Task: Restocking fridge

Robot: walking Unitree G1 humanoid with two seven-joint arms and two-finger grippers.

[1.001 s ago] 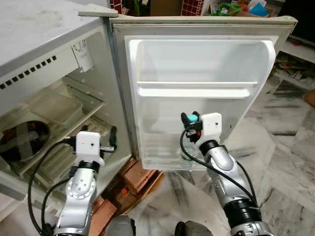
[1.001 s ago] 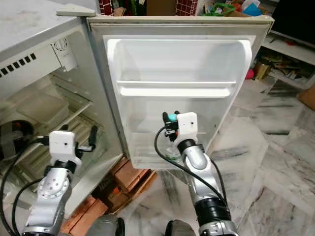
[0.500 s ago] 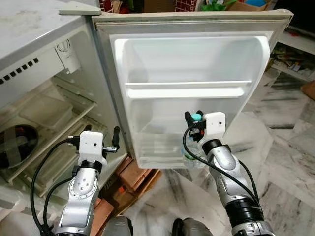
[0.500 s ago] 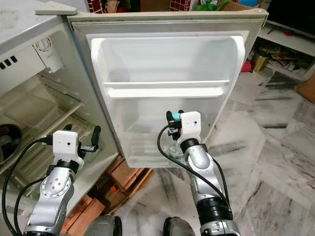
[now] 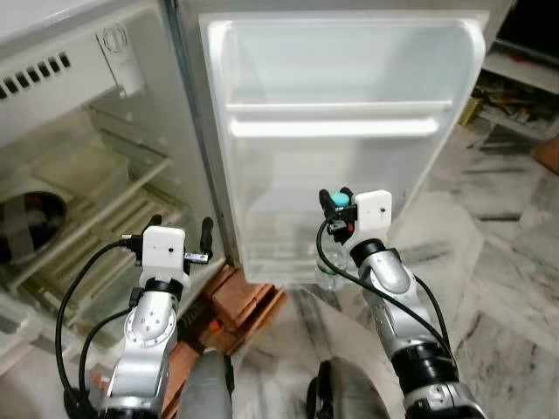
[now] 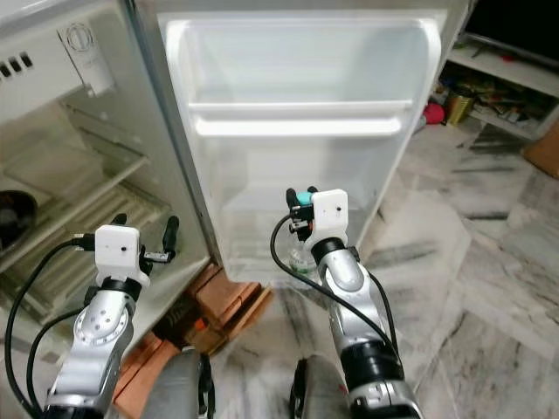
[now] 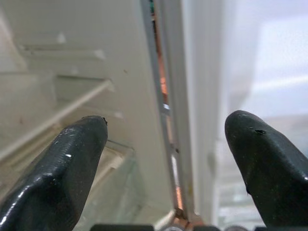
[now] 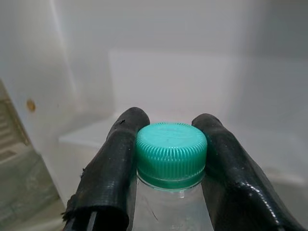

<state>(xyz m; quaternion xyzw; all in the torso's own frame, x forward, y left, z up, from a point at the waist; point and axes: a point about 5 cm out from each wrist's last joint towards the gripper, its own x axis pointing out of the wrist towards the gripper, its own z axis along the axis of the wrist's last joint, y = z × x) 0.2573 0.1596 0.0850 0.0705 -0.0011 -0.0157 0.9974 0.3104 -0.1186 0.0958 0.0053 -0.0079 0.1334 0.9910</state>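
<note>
Marble floor (image 5: 507, 288) runs under an open fridge door (image 5: 349, 148) whose inner shelves stand bare, with bricks (image 5: 249, 301) propping the cabinet corner.

From the head views, the right gripper (image 5: 334, 202) holds a clear bottle (image 5: 329, 272) by its neck, hanging upright just in front of the lowest door shelf (image 5: 288, 262); that grip suits lowering it straight in. The left gripper (image 5: 179, 237) hovers near the hinge edge, empty, fingers parted.

Its wrist view looks along the door's hinge line between spread fingers (image 7: 62, 159).

On the right wrist, both pads clamp the teal cap (image 8: 171, 149), open door space beyond.
</note>
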